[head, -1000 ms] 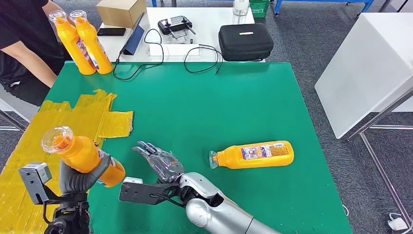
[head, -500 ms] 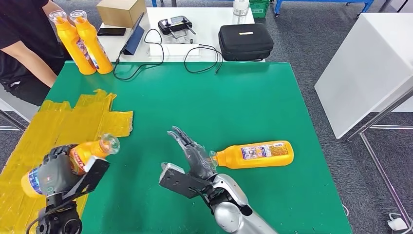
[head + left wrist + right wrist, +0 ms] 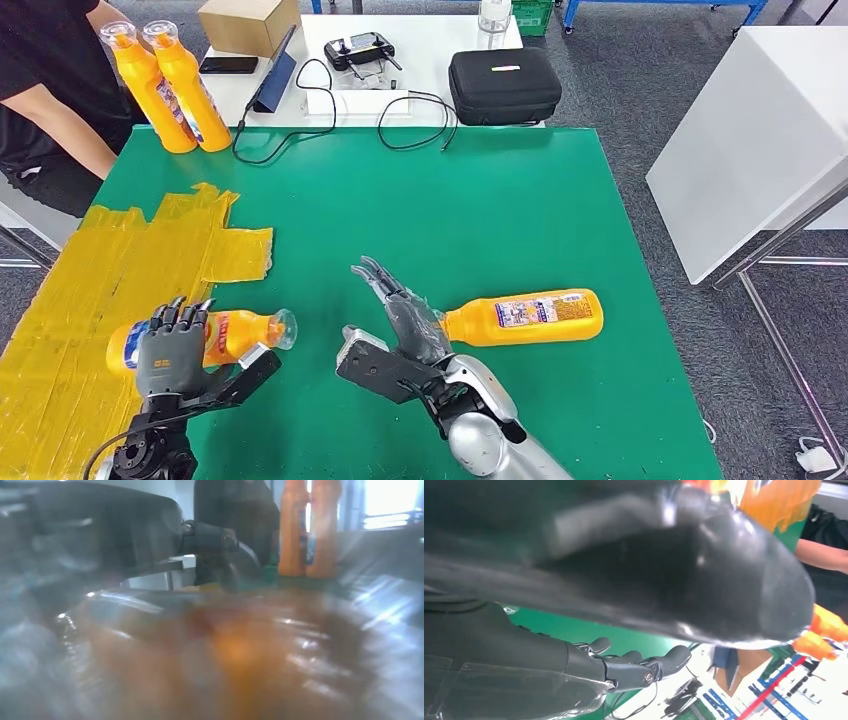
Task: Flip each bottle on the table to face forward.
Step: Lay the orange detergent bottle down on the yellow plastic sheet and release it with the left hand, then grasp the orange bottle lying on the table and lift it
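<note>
At the far left a person [image 3: 45, 75] in a black top stands by the green table [image 3: 430, 210], next to two upright orange bottles [image 3: 170, 85] at the table's far left corner. Yellow tape [image 3: 130, 260] covers the table's left side. Low on that tape, the left hand [image 3: 170, 350] grips a bottle [image 3: 235, 333] that lies on its side, cap pointing right, base showing to the left of the hand; its fingers wrap over the bottle's body. In the left wrist view the held bottle is an orange blur close to the lens.

Near the table's middle, the right hand [image 3: 405, 315] is stretched out flat with its fingers apart and holds nothing; in the picture its palm appears just by the cap of a second lying bottle [image 3: 525, 317]. Whether they touch cannot be told. That bottle rests on the bare green surface, cap to the left, label up.

Behind the table, a white desk [image 3: 400, 70] carries a cardboard box [image 3: 250, 25], a phone [image 3: 228, 65], a controller [image 3: 360, 47], looped cables [image 3: 400, 115] and a black case [image 3: 505, 85]. A white cabinet [image 3: 750, 140] stands at the right.
</note>
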